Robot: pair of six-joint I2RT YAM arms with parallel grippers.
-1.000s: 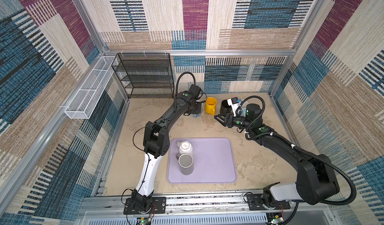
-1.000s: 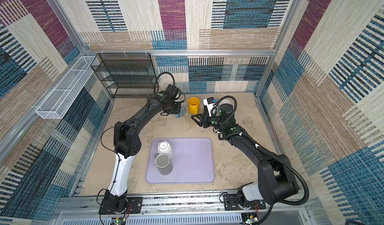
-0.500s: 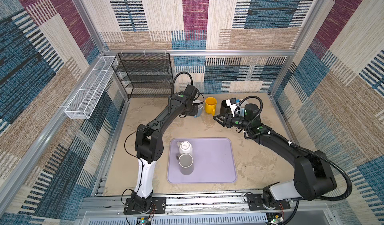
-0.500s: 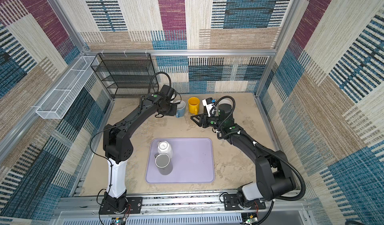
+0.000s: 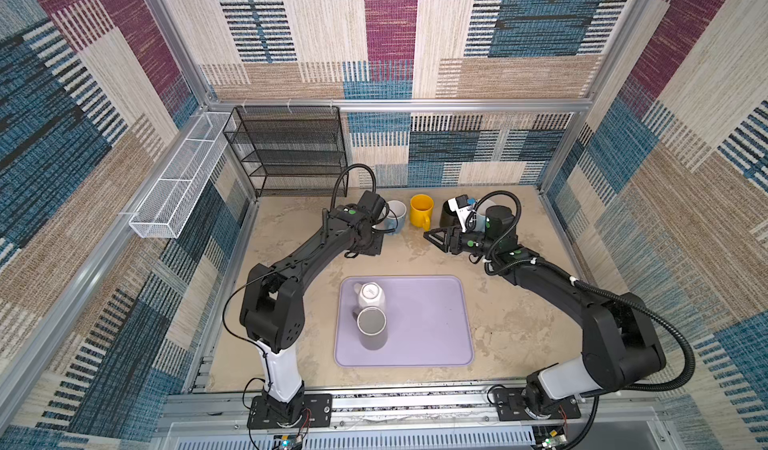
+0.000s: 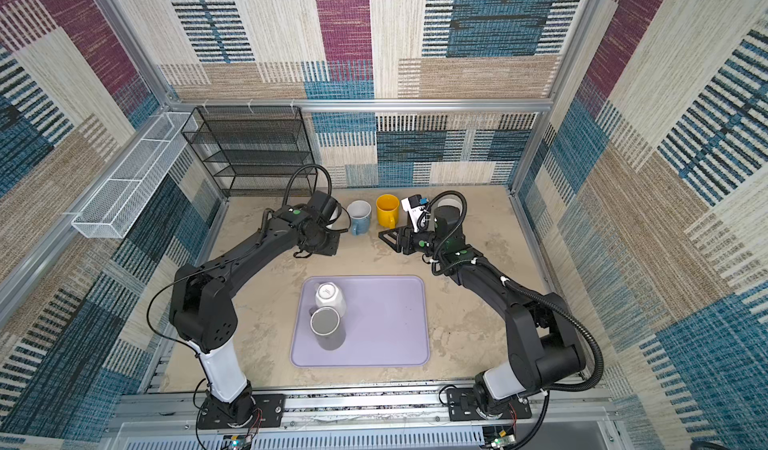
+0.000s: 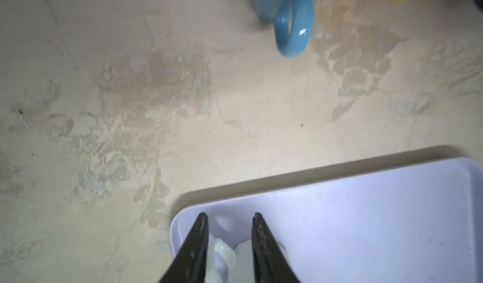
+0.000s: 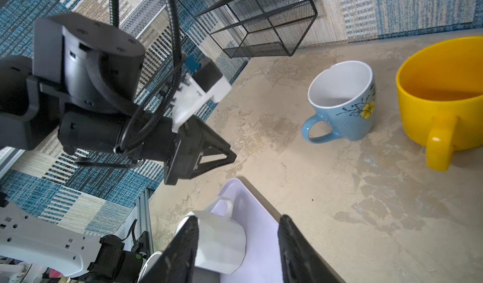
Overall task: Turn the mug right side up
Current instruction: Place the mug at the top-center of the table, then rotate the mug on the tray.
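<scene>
top views, white mug (image 5: pixel 370 296): base up on the purple tray (image 5: pixel 428 323), touching the grey mug (image 5: pixel 371 327) beside it.
top views, left tool (image 5: pixel 368 244): over the counter (image 5: pixel 291 235), fingers hidden under its own body in both top views, gap unreadable here. White mug lies beyond it, apart.
top views, right tool (image 6: pixel 382 233): fingers part open, nothing between them. Yellow mug (image 6: pixel 387 211) is near the tips, off to one side. White mug is well apart from it.
left wrist, left tool (image 7: pixel 230 215): fingers partway open, empty. White mug (image 7: pixel 224 253) shows through the gap past the tips, only handle and a bit of body, at the tray corner (image 7: pixel 366 216).
left wrist, blue mug (image 7: pixel 287 7): far ahead of the tips, handle toward the tool, blurred.
right wrist, right tool (image 8: pixel 239 217): fingers about half open, gripping nothing. White mug (image 8: pixel 222 242) is past the tips, partly behind one finger, base up at the tray edge.
right wrist, left tool (image 8: pixel 217 153): side on, above the tray corner, nothing in it.
right wrist, blue mug (image 8: pixel 345 103) and yellow mug (image 8: pixel 441 98): upright, side by side on the counter, ahead of the right tool.
</scene>
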